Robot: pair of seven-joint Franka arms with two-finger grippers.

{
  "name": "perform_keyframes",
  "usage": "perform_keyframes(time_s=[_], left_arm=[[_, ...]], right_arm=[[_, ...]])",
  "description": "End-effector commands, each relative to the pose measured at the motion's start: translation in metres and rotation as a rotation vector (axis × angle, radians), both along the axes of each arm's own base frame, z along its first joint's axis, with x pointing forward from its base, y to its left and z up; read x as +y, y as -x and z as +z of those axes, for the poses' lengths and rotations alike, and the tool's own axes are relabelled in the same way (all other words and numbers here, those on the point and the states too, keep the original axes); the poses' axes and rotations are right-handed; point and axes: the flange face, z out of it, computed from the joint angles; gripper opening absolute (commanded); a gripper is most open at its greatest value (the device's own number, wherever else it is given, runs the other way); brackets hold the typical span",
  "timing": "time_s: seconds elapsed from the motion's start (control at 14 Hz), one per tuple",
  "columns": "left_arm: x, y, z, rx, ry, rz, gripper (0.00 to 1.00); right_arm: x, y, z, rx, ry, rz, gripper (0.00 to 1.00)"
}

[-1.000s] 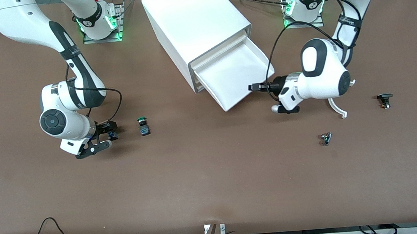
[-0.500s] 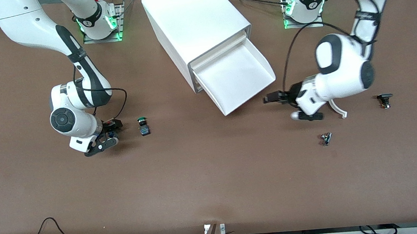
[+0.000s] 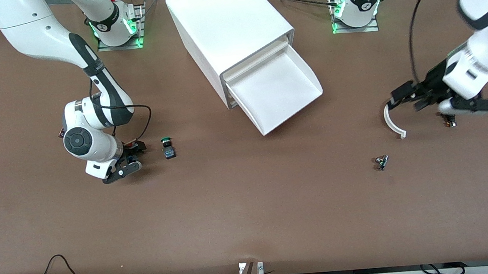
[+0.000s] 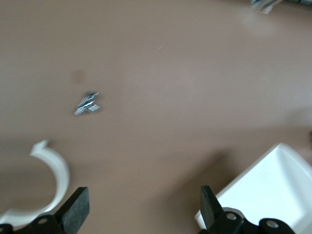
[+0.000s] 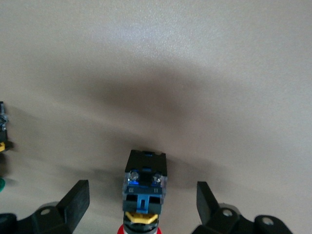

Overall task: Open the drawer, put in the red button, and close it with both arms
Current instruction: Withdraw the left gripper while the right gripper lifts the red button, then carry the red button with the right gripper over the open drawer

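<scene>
Red-capped, the button (image 5: 143, 195) lies on the brown counter (image 3: 251, 217) toward the right arm's end, beside the green button (image 3: 167, 147), its long axis running straight up the gap between the right gripper's (image 5: 143, 204) wide-spread fingers (image 5: 75, 202), not yet held. The drawer (image 3: 275, 90) already stands pulled out, well apart from it. The left gripper (image 3: 410, 96), fingers also wide and empty, hangs over a white curved piece (image 3: 392, 122), so the right arm is plainly the nearer.

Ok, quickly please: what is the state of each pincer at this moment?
Left pincer: open, holding nothing, over the table by the white curved piece.
Right pincer: open, around the red button, not closed on it.
</scene>
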Motion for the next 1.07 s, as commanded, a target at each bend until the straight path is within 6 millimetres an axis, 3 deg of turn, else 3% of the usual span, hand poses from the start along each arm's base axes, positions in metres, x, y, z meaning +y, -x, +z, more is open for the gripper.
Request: perform_keyframes(time_s=[0.0,0.21,0.43,0.79,1.0], left_arm=[[0.014,0.008,0.048,0.038,-0.174,-0.032,1.00],[0.022,0.020,0.068,0.048,-0.257,-0.034,1.00],[0.023,0.021,0.069,0.052,-0.271,-0.012,1.00],[0.025,0.021,0.066,0.062,-0.269,0.006,1.00],[0.026,0.020,0.064,0.075,-0.261,0.006,1.00]], right_arm=[[-0.001,0.001,-0.005,-0.002,-0.015,0.007,0.87],[-0.001,0.000,-0.003,0.002,-0.012,-0.009,0.64],[0.000,-0.001,-0.002,0.001,-0.013,-0.001,0.45],[0.001,-0.010,0.010,-0.025,-0.017,0.004,0.28],[0.003,-0.020,0.025,-0.022,-0.015,0.005,0.26]])
